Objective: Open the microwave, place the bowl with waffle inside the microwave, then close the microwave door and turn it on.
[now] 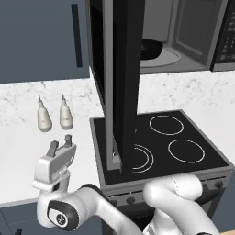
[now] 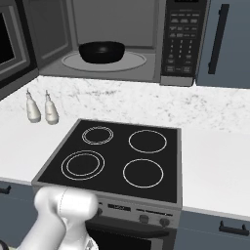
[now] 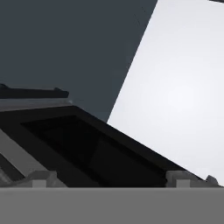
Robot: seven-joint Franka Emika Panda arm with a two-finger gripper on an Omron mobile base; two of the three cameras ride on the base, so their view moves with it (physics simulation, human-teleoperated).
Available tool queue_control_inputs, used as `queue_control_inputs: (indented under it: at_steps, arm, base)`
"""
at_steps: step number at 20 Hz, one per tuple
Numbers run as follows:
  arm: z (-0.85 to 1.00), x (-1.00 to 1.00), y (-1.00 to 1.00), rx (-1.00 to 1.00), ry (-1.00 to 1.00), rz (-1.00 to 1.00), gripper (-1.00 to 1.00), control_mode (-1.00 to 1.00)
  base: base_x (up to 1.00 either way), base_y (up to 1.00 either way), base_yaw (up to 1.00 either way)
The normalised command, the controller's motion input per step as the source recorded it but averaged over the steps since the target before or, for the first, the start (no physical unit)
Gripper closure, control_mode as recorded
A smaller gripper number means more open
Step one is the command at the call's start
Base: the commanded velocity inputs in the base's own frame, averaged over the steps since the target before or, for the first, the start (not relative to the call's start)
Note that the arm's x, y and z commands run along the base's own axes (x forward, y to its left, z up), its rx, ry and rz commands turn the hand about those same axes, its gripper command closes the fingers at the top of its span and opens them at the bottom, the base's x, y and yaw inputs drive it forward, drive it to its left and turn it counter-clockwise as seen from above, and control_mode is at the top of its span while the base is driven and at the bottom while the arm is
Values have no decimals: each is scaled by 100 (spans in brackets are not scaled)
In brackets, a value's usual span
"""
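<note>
The small round black bowl point(image 2: 102, 51) sat on the round grey turntable plate point(image 2: 132, 62) inside the wide black microwave point(image 2: 185, 44), whose glass-windowed black door point(image 1: 120, 87) stood open. The hand point(image 1: 61, 145) hovered empty, fingers spread, over the white counter point(image 1: 18, 151).

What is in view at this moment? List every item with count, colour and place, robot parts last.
black box microwave: one, black with grey cavity, above the counter.
wide black microwave door: one, swung open, edge-on over the cooktop.
small round black bowl: one, on the turntable plate inside the cavity.
flat black cooktop: one, four white rings.
small white bottles: two, on the marble counter, left of the cooktop.
blue-grey cabinet door: one, black handle, right of the microwave.
gripper: one, grey, open, empty, over the counter.
</note>
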Motion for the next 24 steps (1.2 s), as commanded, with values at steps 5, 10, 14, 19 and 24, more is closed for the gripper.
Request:
queue_control_inputs:
  at_steps: [5,10,14,19,24]
  arm:
    - [34,-6,0,5,-20,-12,-100,-100]
    - [18,0,-22,18,-11,-12,-100,-100]
    - [6,0,-38,24,-12,-8,-100,-100]
    - [27,-1,-35,24,-11,-5,-100,-100]
    - [30,-15,-51,26,-6,0,-100,-100]
  base:
    - [0,0,0]
    - [0,0,0]
    - [0,0,0]
    - [0,0,0]
    - [0,0,0]
